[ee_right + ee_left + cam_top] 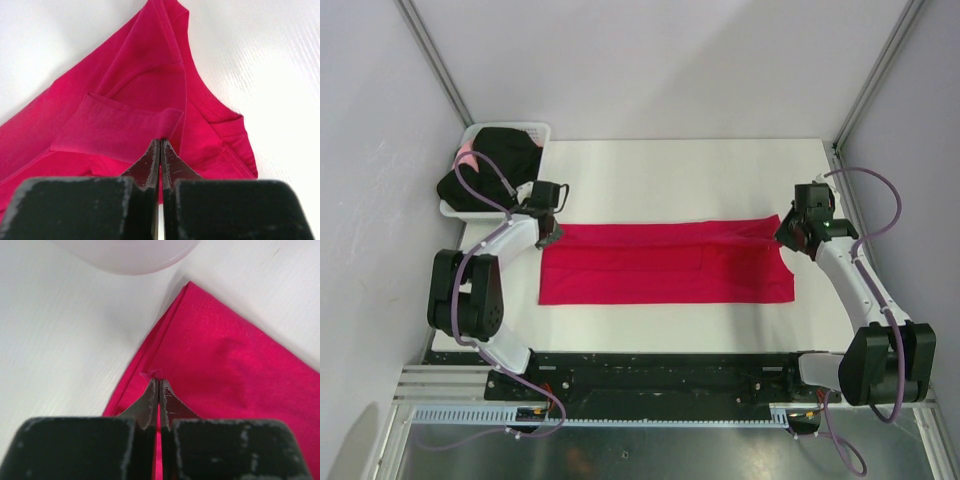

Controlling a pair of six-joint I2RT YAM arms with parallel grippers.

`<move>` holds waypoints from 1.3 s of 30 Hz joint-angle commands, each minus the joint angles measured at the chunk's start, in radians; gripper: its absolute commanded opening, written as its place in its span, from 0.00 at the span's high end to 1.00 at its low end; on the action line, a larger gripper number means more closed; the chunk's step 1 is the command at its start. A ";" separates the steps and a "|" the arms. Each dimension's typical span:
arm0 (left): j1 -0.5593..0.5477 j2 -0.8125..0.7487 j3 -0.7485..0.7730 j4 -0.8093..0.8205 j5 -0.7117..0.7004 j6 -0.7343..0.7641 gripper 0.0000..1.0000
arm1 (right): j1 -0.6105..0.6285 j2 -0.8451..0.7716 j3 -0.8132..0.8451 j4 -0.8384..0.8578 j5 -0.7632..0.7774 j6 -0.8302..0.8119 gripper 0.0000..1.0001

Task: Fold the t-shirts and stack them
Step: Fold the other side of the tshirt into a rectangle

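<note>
Corners: left end effector [159, 384] and right end effector [160, 143] both clamped on crimson t-shirt [665, 263]; move together, keep cloth taut.

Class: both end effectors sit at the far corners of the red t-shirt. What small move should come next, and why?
Probably move both a little toward the near edge, together. The left end effector and right end effector are each shut on a far corner of the red t-shirt, with the held edge already raised off the table; an even move would carry on folding that edge toward the near one.
</note>
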 commanded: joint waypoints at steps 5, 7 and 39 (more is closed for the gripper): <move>0.005 -0.041 -0.030 0.002 -0.046 -0.017 1.00 | 0.006 -0.027 -0.068 -0.002 -0.003 0.031 1.00; 0.005 -0.033 -0.043 0.003 -0.050 -0.023 1.00 | 0.007 -0.024 -0.103 0.019 -0.014 0.038 1.00; 0.005 -0.114 -0.138 -0.018 -0.074 -0.063 1.00 | 0.005 -0.111 -0.182 0.003 -0.048 0.062 1.00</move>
